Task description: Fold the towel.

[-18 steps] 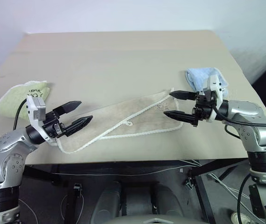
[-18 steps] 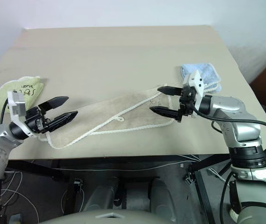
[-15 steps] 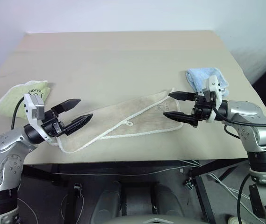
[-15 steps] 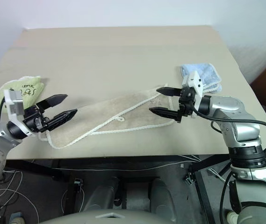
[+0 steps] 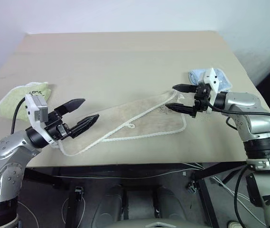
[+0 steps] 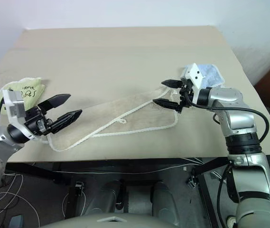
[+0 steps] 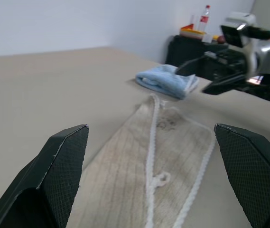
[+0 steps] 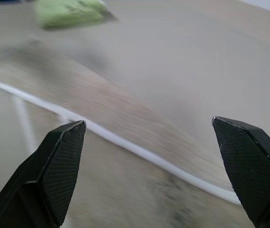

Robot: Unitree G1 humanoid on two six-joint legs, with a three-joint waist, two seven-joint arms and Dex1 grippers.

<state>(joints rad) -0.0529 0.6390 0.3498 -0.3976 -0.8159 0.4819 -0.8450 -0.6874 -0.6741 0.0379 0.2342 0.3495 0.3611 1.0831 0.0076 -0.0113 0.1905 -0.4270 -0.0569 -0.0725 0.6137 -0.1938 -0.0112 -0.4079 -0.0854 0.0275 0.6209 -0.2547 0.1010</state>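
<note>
A long beige terry towel with a white corded edge (image 5: 125,121) lies flat and spread out near the table's front edge, running aslant from its near left end up to the far right. A small white loop sits midway along its border. It looks folded once lengthwise, though that's hard to tell.
</note>
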